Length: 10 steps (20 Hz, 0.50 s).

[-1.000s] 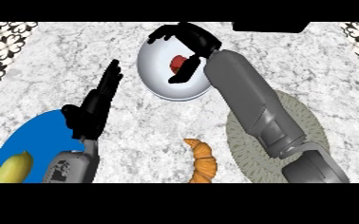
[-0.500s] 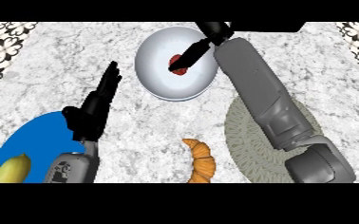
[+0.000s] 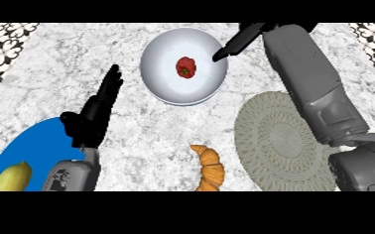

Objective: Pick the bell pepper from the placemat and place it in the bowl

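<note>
Resting in white bowl (image 3: 164, 87): red bell pepper (image 3: 186, 68), green stem up; right hand (image 3: 238, 42) fingers straight, apart.

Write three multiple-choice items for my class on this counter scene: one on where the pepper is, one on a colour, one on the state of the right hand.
1. Where is the pepper?
A. on the placemat
B. in the bowl
C. in the right hand

2. What colour is the plate by the left hand?
A. blue
B. green
C. white

3. What is the right hand doing?
A. holding the pepper
B. pressing the croissant
C. open, at the bowl's rim

Key: 1 B, it lies inside the bowl. 2 A, the plate is blue. 3 C, the right hand has straight fingers and holds nothing.
</note>
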Tool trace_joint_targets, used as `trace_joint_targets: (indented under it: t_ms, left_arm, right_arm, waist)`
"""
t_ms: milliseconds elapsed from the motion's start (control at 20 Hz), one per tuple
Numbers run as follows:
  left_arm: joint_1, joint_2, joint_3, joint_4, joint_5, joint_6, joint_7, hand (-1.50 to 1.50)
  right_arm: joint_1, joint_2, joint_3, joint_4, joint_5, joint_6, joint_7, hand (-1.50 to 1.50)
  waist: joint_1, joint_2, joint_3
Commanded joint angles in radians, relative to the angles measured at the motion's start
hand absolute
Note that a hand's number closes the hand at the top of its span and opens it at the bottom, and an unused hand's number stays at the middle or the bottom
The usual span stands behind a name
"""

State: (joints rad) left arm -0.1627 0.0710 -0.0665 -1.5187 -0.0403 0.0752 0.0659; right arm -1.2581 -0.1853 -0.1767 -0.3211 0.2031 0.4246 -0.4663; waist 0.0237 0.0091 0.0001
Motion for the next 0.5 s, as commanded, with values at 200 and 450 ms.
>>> trace_joint_targets:
  t_ms: [200,450]
  left_arm:
    - [0.011,-0.008,-0.014,-0.028,-0.016,0.002,0.010,0.00]
    - [-0.022,0.016,0.026,-0.013,0.016,-0.026,0.037,0.00]
  right_arm:
    - [0.044,-0.077,-0.008,0.056,-0.002,0.169,-0.093,-1.50]
    - [0.084,-0.095,0.015,0.011,0.015,0.201,-0.135,-1.50]
  waist:
    - [0.012,0.004,0.000]
    - [-0.001,-0.001,0.000]
